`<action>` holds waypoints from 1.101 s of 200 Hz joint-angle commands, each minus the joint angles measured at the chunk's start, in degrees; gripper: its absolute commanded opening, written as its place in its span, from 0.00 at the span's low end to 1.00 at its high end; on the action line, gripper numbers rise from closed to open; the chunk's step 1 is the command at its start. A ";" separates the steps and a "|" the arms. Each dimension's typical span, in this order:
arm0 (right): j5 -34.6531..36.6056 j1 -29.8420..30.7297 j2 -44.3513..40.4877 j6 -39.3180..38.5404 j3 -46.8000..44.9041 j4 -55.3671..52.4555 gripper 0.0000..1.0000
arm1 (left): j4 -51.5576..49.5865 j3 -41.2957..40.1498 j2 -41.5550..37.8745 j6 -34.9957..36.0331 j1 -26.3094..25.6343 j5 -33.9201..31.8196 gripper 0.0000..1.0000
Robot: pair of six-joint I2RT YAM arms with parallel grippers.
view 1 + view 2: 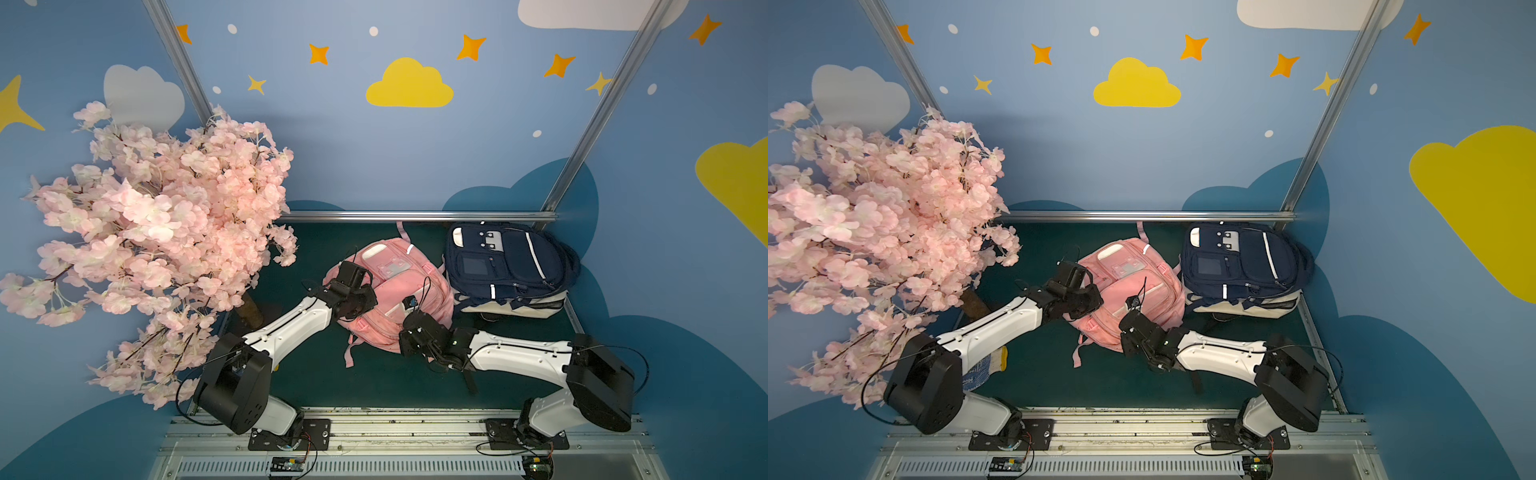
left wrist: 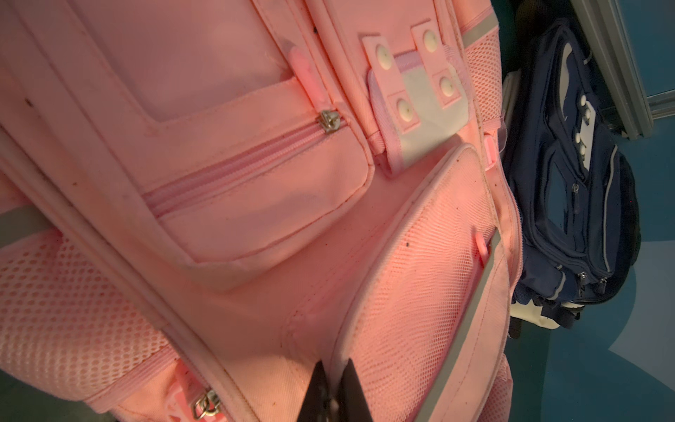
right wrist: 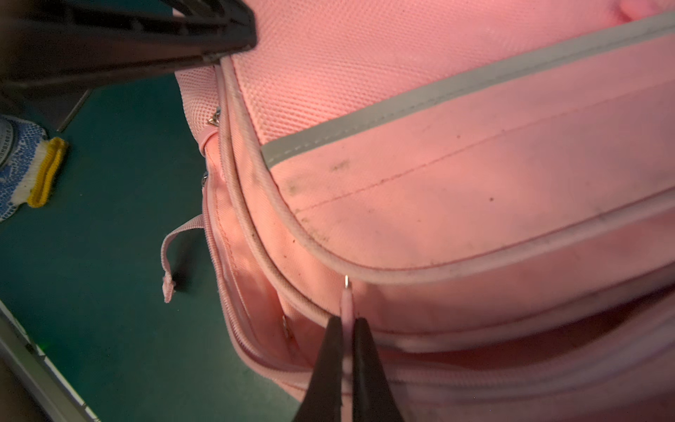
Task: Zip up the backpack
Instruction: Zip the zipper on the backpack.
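Note:
A pink backpack (image 1: 399, 286) (image 1: 1133, 282) lies on the green mat in both top views. My left gripper (image 2: 336, 365) pinches the pale piped rim of a mesh pocket (image 2: 412, 292) at the bag's left side, its jaws close together on the piping. It also shows as a black shape (image 3: 128, 36) in the right wrist view. My right gripper (image 3: 347, 321) (image 1: 409, 328) sits at the bag's near edge, shut on the pink zipper pull (image 3: 346, 299). Beside that pull the zipper track (image 3: 233, 321) gapes along the bag's corner.
A navy backpack (image 1: 507, 266) (image 2: 577, 190) lies just right of the pink one, against the back rail (image 1: 415, 216). A pink blossom tree (image 1: 158, 232) stands at the left over the mat. A blue-and-white glove with a yellow cuff (image 3: 25, 168) (image 1: 988, 365) lies near the left arm.

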 commanded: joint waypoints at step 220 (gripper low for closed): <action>2.54 2.46 -0.19 -4.29 2.60 -6.59 0.00 | 5.07 -14.86 -10.97 -7.23 0.79 2.04 0.04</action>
